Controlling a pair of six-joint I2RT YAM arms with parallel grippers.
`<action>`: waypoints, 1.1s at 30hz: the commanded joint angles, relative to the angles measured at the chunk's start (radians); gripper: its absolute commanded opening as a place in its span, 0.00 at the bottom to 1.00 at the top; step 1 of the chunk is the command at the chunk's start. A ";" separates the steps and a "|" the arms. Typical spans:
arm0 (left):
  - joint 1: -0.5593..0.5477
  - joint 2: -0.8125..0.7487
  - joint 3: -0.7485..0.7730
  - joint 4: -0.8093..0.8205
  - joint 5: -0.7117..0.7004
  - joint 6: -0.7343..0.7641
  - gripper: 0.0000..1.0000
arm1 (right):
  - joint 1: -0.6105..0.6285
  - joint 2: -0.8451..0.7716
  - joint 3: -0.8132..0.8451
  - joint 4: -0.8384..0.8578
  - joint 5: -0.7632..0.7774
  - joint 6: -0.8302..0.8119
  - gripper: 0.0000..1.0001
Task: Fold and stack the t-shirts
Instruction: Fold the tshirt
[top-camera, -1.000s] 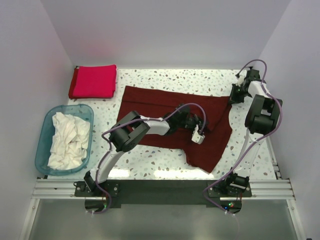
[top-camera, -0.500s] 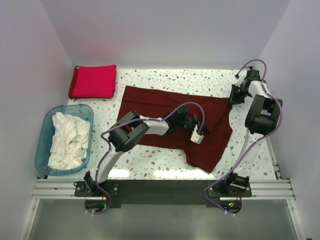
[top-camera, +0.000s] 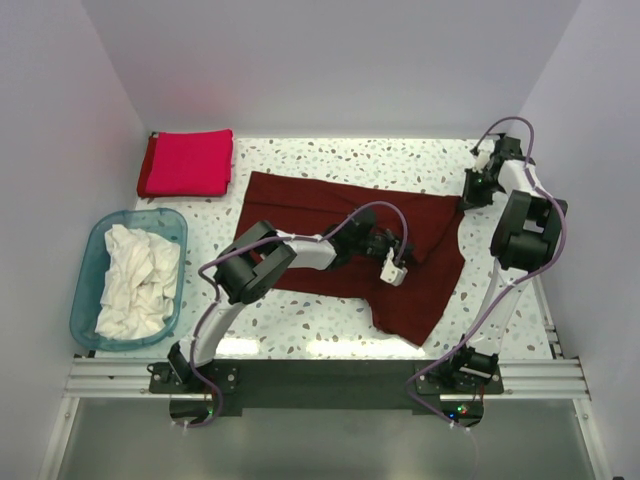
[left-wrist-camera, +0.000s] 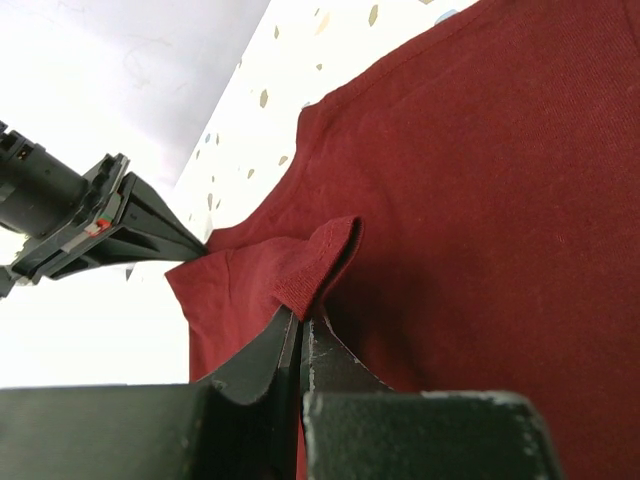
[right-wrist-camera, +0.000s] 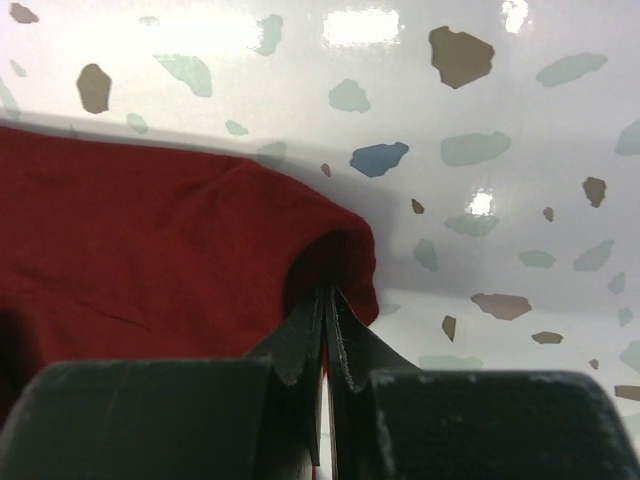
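The left gripper (left-wrist-camera: 302, 320), pinched shut on a raised fold of the maroon t-shirt (top-camera: 310, 210), has crept slightly left; the right gripper (right-wrist-camera: 324, 298) stays clamped on the shirt's far right corner. The shirt lies spread across the middle of the table (top-camera: 300, 318), its fold barely begun

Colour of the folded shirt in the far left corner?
The folded shirt is plain bright crimson-red; top external view shows it best.

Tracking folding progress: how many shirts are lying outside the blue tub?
2. A dark maroon shirt spread out in the middle; a crimson shirt folded at the far-left corner. The white cloth in the tub may hide more.
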 joint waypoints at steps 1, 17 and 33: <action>0.003 -0.065 -0.007 0.074 0.047 -0.029 0.00 | -0.003 -0.028 0.040 0.015 0.055 -0.010 0.02; -0.003 -0.054 -0.016 -0.071 0.104 0.043 0.00 | -0.003 0.019 0.053 0.042 0.121 -0.018 0.00; 0.036 -0.244 -0.017 -0.215 0.254 -0.154 0.40 | -0.003 -0.022 0.164 -0.013 0.083 -0.091 0.04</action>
